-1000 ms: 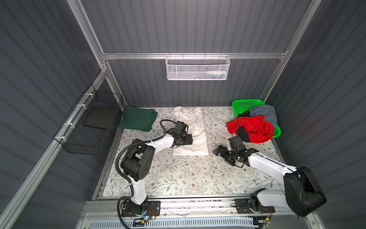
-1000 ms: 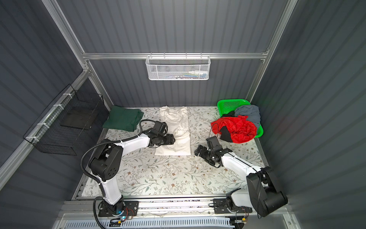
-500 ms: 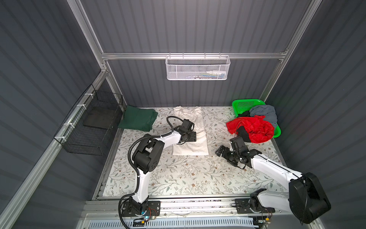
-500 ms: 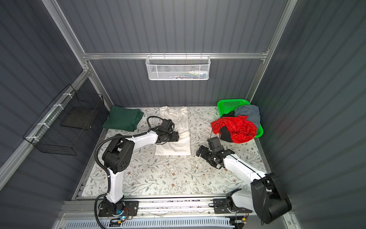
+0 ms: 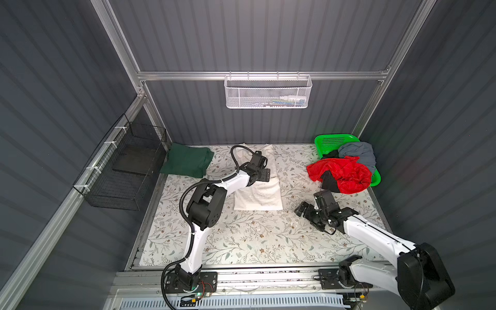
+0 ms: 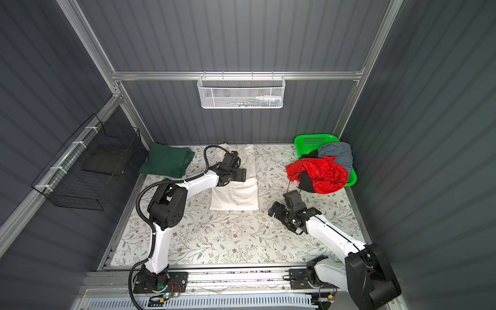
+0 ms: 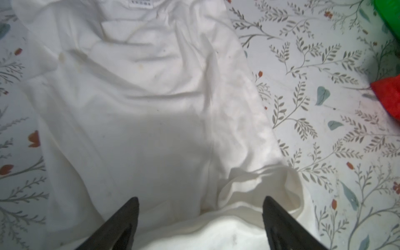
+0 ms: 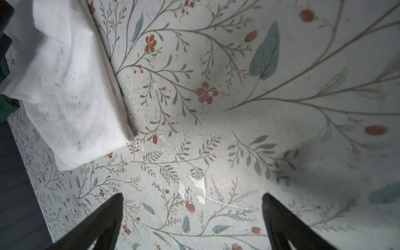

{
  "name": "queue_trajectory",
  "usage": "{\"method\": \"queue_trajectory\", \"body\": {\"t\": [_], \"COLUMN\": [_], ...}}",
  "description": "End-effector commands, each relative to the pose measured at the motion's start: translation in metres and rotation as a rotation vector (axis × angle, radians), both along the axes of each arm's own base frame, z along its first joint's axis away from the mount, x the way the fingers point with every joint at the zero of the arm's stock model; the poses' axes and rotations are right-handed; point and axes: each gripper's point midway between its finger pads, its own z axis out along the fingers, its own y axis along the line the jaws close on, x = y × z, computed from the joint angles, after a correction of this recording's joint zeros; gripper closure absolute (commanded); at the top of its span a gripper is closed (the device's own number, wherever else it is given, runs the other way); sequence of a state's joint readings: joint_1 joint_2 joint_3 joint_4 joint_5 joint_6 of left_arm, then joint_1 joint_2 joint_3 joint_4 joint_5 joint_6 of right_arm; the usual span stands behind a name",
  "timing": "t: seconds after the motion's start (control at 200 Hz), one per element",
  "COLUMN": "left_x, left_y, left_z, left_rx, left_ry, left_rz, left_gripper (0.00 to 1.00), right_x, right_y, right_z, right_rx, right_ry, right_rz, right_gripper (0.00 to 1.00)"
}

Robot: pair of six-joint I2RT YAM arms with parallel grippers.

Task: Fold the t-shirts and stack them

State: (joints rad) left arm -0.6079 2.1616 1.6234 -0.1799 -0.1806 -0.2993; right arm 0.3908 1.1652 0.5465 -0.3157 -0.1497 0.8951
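In both top views, your off-white shirt (image 5: 264, 196) lay as a long folded strip at the table's (image 5: 241, 241) far middle, partly hidden by the left arm (image 5: 233, 182). The dark green shirt (image 5: 188, 162) sat folded to its left. The red shirt (image 5: 346, 173), grey-blue shirt (image 5: 359, 153) and black shirt (image 5: 328, 181) were heaped on the basket (image 5: 332, 139), covering most of it.

In the left wrist view, your left gripper (image 7: 201, 197) stood spread wide above creased off-white cloth, gripping nothing.

In the right wrist view, your right gripper (image 8: 192, 194) gaped empty over bare table.

That big off-white cloth t-shirt (image 7: 151, 108) looks soft and matt, creased, faintly stained. The floral-print bench (image 8: 238, 129) surface is matt, scuffed, flaking in spots. The bright green perforated plastic basket (image 5: 332, 140) is glossy, and the crumpled red cloth t-shirt (image 5: 346, 174) has a slight sheen.
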Motion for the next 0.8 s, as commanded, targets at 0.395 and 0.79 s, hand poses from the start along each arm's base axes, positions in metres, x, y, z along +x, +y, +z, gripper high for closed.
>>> {"method": "queue_trajectory", "body": {"t": [0.395,0.79], "left_x": [-0.028,-0.103], "left_y": [0.059,0.172], "left_z": [0.117,0.105], "left_rx": [0.011,-0.093], "left_ry": [-0.245,-0.126], "left_rz": [0.115,0.354], "left_gripper": [0.0,0.0], "right_x": [-0.009,0.023], "right_y": [0.015,0.06], "right_z": [-0.002,0.016], "right_rx": [0.109,0.155], "right_ry": [0.02,-0.045], "right_rz": [-0.012,0.104], "right_gripper": [0.01,0.01]}}
